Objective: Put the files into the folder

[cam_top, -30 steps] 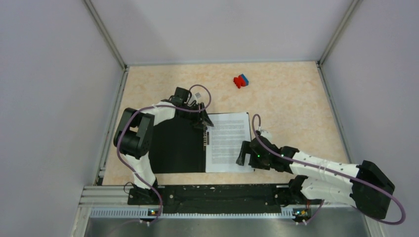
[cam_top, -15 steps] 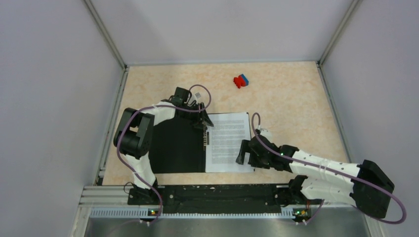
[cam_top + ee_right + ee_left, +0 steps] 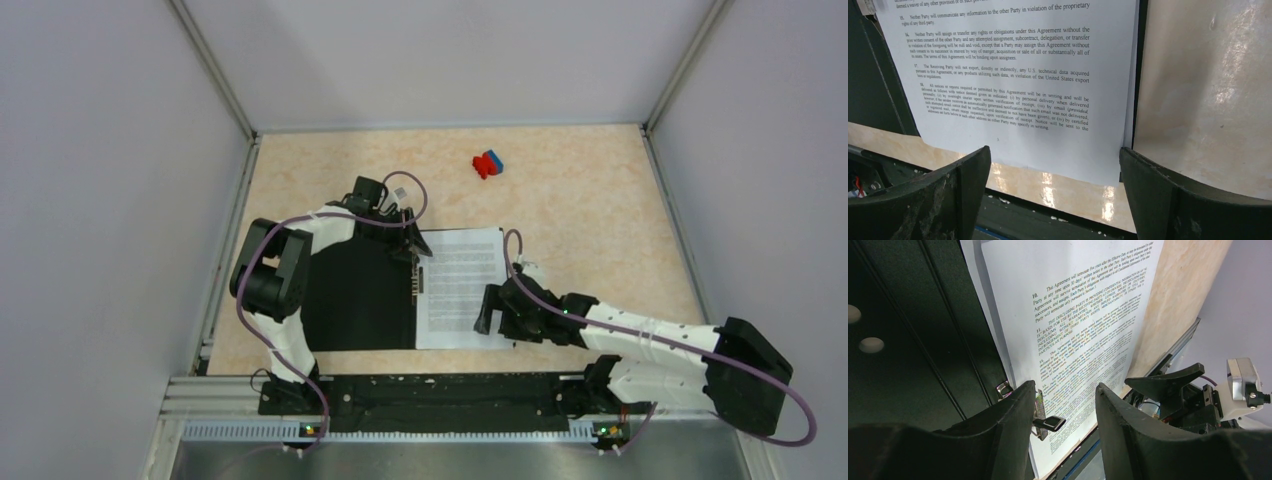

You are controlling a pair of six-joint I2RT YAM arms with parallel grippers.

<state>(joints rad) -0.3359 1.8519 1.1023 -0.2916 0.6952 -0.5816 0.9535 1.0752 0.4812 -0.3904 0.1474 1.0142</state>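
Note:
The folder lies open, black inside up, in the middle of the table. The files, white sheets with black text, lie on its right half. My left gripper is open above the folder's spine. In the left wrist view its jaws stand apart over the sheets, with a metal clip lever beside the left finger. My right gripper is open at the sheets' near right corner. In the right wrist view it straddles the bottom edge of the sheets without touching them.
A small red-and-blue object lies at the back of the table. White walls enclose the table on three sides. A black rail runs along the near edge by the arm bases.
My right arm has shifted slightly to the left along the sheets' near edge. The left arm, the folder and the sheets have not moved.

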